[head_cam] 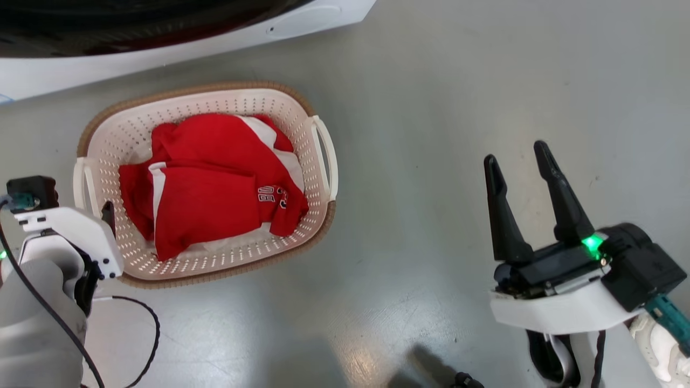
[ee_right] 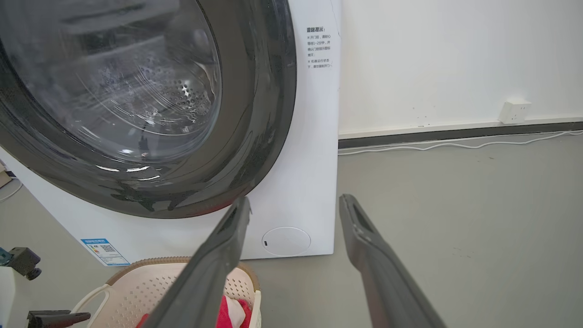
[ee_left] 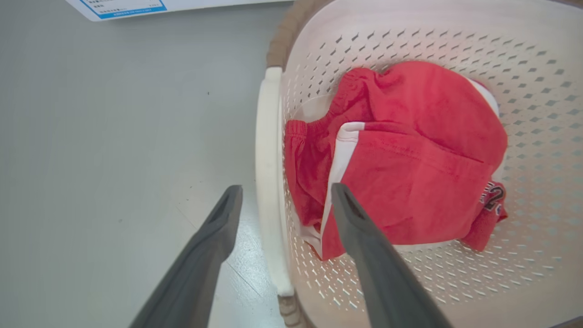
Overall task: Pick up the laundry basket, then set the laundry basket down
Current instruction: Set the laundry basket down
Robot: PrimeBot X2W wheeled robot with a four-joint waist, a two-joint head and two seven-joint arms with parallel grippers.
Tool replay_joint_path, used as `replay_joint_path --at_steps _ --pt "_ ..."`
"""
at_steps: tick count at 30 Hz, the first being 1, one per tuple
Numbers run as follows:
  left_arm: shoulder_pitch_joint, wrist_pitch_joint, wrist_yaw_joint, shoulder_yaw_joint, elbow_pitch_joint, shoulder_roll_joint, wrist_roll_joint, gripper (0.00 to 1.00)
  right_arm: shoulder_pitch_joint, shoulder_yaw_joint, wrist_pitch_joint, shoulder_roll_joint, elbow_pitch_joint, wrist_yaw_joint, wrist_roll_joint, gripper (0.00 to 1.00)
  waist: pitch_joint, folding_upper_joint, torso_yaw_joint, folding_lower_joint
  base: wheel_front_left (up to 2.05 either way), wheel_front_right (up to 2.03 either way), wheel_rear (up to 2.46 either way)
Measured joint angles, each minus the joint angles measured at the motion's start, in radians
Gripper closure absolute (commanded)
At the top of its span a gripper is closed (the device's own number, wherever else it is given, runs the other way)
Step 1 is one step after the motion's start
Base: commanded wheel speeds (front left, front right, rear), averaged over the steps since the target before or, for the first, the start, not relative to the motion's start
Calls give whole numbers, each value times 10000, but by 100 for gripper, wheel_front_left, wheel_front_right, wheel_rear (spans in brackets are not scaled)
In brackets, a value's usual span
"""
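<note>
The laundry basket [head_cam: 215, 102] sits on the floor [head_cam: 431, 108] with red clothes [head_cam: 215, 178] inside. The left gripper [ee_left: 287, 187] has its 2 jaws spread around the handle [ee_left: 268, 182]. The right gripper [head_cam: 515, 152] has its jaws spread too, far from the basket.

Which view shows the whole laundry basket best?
The head view: the cream-white perforated plastic laundry basket with brown woven-look rim shows almost whole, both loop handles visible. The left wrist view crops it to one handle side; the right wrist view catches part of its rim.
</note>
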Motion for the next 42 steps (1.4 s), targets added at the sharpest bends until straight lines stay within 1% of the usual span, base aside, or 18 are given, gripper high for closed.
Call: replay_joint_path --at_steps 5,12,13,14,15,17,18,19,20,21,28,36,42 --pt "-423 -102 46 -188 244 0 54 0 -375 142 0 0 10 0 -6 0 352 0 41 0 0 0 0" --pt "-867 -278 209 -341 491 -17 67 0 -772 209 0 0 332 0 6 0 683 -1 23 -1 0 0 0" --pt "-884 -280 211 -359 537 -19 67 2 -771 209 0 -2 355 0 6 0 712 0 23 -1 0 0 0" --pt "-897 -284 224 -378 583 -21 67 9 -765 209 0 0 378 0 12 0 739 -1 22 -1 0 0 0" --pt "-917 -326 255 -401 614 -23 67 21 -768 207 0 -2 405 0 17 0 765 0 21 -1 0 0 0" --pt "-979 -372 297 -439 654 -33 67 39 -771 178 0 -2 435 0 19 0 814 0 24 -1 0 0 0" --pt "-1010 -399 299 -449 673 -35 65 52 -772 155 0 -2 458 0 19 0 837 0 32 0 0 0 0" --pt "-1021 -412 299 -454 692 -27 65 59 -772 142 -2 -2 491 0 23 0 856 0 42 -1 0 0 0" --pt "-1021 -453 299 -466 721 -25 65 71 -776 130 -2 -2 546 0 38 0 873 0 51 0 0 0 0" --pt "-1022 -458 299 -466 754 -31 58 100 -777 123 -2 -2 614 0 63 0 887 0 60 0 0 0 0" --pt "-1100 -539 305 -546 880 -69 35 100 -779 -6 -2 -2 713 0 79 0 964 0 129 -1 0 0 0" --pt "-1181 -529 644 -541 1003 -303 -65 100 -779 -96 -2 -2 752 0 79 0 920 0 265 0 0 0 0" --pt "-1180 -527 759 -525 1118 -606 -245 100 -779 -107 -2 -2 767 0 61 0 868 0 461 0 0 0 0"
